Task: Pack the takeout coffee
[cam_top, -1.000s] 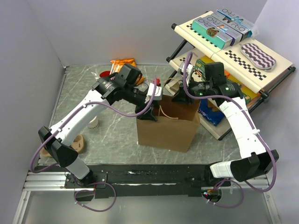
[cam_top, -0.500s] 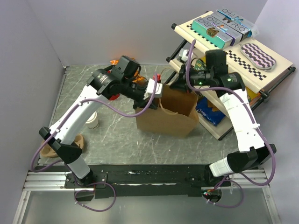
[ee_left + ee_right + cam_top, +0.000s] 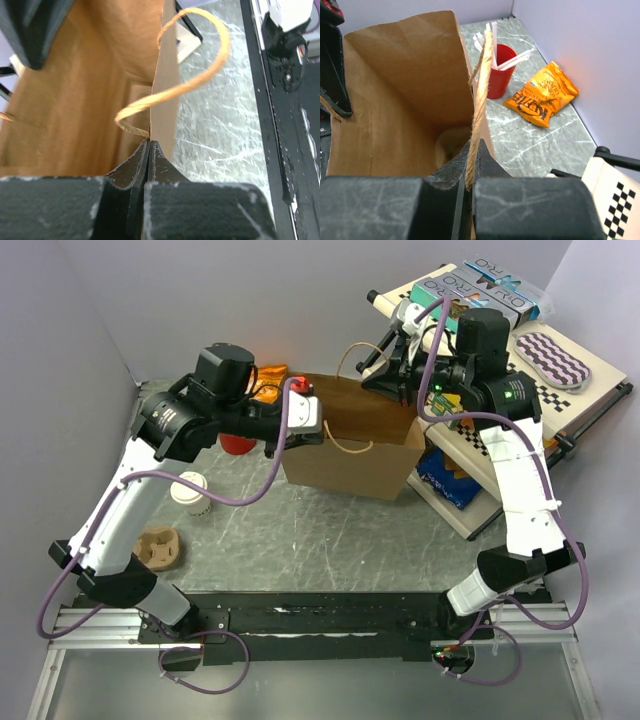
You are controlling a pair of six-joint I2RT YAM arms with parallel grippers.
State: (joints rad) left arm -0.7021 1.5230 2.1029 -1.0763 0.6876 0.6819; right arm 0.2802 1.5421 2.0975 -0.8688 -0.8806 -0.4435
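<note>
The takeout coffee [image 3: 190, 492], a small white lidded cup, stands on the table at the left, apart from both grippers. A brown paper bag [image 3: 352, 455] stands open at the centre. My left gripper [image 3: 318, 433] is shut on its left rim; in the left wrist view the jaws [image 3: 149, 143] pinch the paper edge below the near handle loop [image 3: 200, 65]. My right gripper [image 3: 404, 380] is shut on the far right rim; its jaws [image 3: 476, 150] clamp the rope handle and paper edge. A pale shape [image 3: 451, 144] lies at the bag's bottom; I cannot tell what it is.
A brown pulp cup carrier [image 3: 160, 548] lies near the left front. A red cup with white sticks [image 3: 498, 70] and an orange chip bag [image 3: 542, 95] sit to the left of the bag. A slanted shelf rack [image 3: 520, 360] with boxes stands at the right.
Both grippers closed on the bag's rim. The arms rose and lifted the bag, its mouth pulled wider. The left arm's move uncovered more of the white cup.
</note>
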